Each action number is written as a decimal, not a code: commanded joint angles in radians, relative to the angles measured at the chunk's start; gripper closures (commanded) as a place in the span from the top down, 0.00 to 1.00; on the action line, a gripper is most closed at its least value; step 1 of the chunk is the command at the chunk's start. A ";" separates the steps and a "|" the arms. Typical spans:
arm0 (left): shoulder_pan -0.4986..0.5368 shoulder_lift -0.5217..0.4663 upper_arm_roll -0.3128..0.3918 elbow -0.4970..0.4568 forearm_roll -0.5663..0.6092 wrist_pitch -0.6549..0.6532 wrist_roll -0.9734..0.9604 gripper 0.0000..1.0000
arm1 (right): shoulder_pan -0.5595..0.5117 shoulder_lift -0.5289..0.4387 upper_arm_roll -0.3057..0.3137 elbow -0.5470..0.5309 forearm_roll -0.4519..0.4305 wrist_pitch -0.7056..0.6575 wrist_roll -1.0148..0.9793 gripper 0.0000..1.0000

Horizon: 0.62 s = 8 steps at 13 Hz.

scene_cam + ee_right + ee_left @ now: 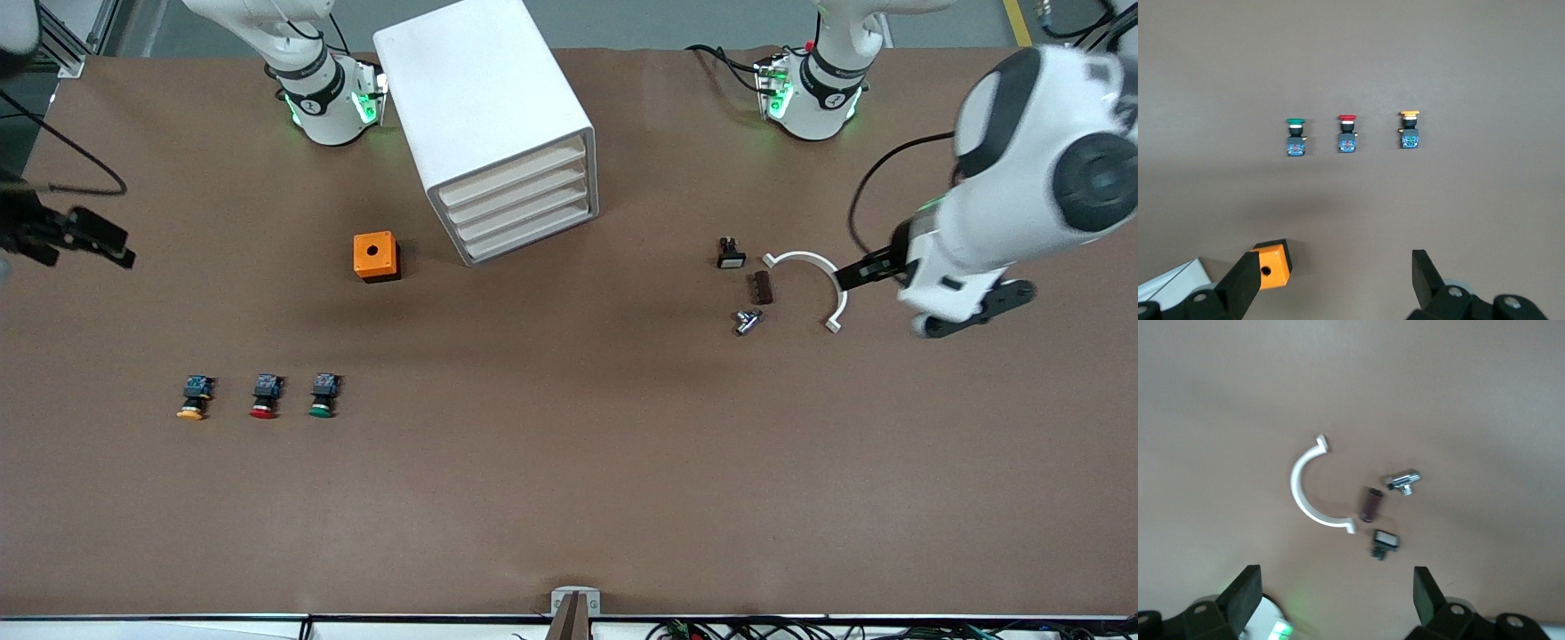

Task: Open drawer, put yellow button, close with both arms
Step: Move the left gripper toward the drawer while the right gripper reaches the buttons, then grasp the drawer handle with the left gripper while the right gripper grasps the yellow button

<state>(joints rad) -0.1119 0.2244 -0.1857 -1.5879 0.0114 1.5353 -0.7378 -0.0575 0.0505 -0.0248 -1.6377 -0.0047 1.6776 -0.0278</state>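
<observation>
I'm looking at a brown table (569,462) with both arms up in the air. Nearest the front camera lies a row of three push-buttons: the yellow button (193,397) at the right arm's end, then the red button (265,396) and the green button (323,395). My right gripper (1331,283) hangs with fingers spread wide and empty, over the table off to the side of an orange box (376,256). The white cabinet (493,133) stands near the bases, its top drawer (514,172) shut. My left gripper (1337,600) is wide and empty too, over a white curved clip (813,283), a brown block (761,287), a metal fitting (747,321) and a small black switch (730,253).
</observation>
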 commanded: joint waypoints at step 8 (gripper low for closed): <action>-0.305 0.345 0.000 0.209 -0.169 0.037 -1.043 1.00 | -0.123 0.288 0.005 -0.040 -0.015 0.355 -0.058 1.00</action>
<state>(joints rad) -0.3744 0.5222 -0.1927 -1.4335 -0.1391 1.5925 -1.5788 -0.1805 0.3177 -0.0305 -1.6633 -0.0048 1.9838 -0.0802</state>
